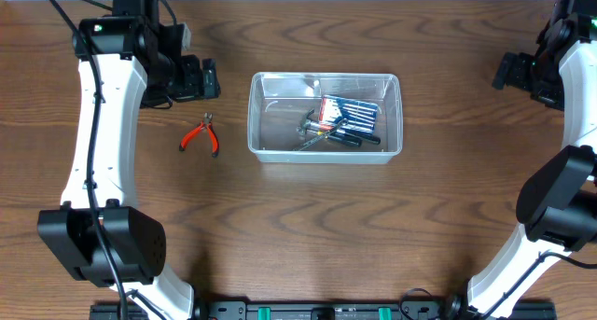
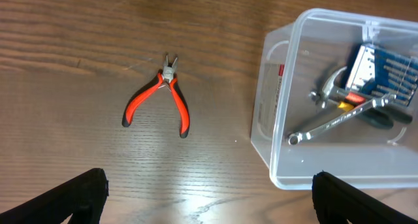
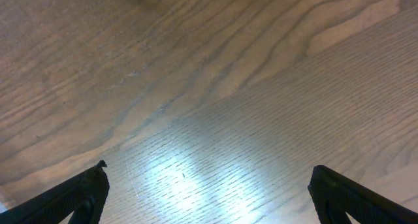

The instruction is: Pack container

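The clear plastic container (image 1: 324,116) stands mid-table and holds a blue screwdriver set case (image 1: 353,113), a wrench (image 2: 333,122) and other small tools. Red-handled pliers (image 1: 201,135) lie flat on the wood left of it, also seen in the left wrist view as the pliers (image 2: 162,100) beside the container (image 2: 287,152). My left gripper (image 1: 198,78) hovers at the back left, above and behind the pliers, open with nothing between its fingers (image 2: 78,196). My right gripper (image 1: 511,70) is at the far right, open over bare wood, its fingers (image 3: 75,196) wide apart.
The brown wooden table (image 1: 308,227) stretches around the container. Both white arms rise from bases at the table's front edge.
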Robot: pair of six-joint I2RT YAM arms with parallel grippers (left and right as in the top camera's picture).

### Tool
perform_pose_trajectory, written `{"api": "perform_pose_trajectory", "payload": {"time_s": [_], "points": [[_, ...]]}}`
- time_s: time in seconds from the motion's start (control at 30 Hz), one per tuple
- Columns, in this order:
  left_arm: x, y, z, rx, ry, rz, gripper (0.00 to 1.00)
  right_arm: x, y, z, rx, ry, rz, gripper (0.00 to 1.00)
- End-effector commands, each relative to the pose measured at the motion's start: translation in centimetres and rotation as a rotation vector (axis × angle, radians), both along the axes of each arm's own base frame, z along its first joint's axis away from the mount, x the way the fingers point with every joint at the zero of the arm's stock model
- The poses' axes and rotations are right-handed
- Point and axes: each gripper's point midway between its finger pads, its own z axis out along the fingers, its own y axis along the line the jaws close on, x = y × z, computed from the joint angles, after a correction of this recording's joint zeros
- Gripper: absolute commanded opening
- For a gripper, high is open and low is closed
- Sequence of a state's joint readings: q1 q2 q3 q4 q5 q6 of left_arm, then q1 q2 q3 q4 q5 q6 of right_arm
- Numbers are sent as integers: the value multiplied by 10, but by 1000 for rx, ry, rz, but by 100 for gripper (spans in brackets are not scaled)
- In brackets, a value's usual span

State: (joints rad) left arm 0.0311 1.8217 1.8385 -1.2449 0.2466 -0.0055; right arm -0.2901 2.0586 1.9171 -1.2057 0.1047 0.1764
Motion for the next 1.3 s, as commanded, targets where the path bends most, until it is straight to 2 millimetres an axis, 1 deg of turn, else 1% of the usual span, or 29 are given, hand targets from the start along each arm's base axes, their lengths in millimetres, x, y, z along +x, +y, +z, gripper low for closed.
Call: {"api": "perform_pose_trajectory", "payload": {"time_s": [0.0, 0.1, 0.17, 0.33, 0.43, 0.57, 0.7, 0.8, 1.03, 1.27], "points": [[3, 12, -14, 35, 51, 147, 98, -1, -2, -1, 0, 1, -18, 99], [3, 23, -30, 82, 107, 245, 98, -1, -2, -1, 0, 1, -17, 99], [3, 23, -43, 89, 147, 271, 98, -1, -2, -1, 0, 1, -17, 99], [1, 8, -73, 92, 252, 307, 98, -1, -2, -1, 0, 1, -17, 99], [0, -5, -86, 97, 289, 314, 98, -1, -2, -1, 0, 1, -17, 99], [3, -15, -93, 102, 288, 288, 98, -1, -2, -1, 0, 1, -18, 99], [11, -12, -97, 109, 265, 260, 98, -1, -2, -1, 0, 1, -17, 99], [11, -9, -103, 112, 281, 263, 98, -1, -2, -1, 0, 1, -17, 99], [1, -3, -130, 121, 354, 287, 98, -1, -2, -1, 0, 1, -17, 99], [0, -4, -156, 131, 404, 278, 98, -1, -2, -1, 0, 1, -18, 99]]}}
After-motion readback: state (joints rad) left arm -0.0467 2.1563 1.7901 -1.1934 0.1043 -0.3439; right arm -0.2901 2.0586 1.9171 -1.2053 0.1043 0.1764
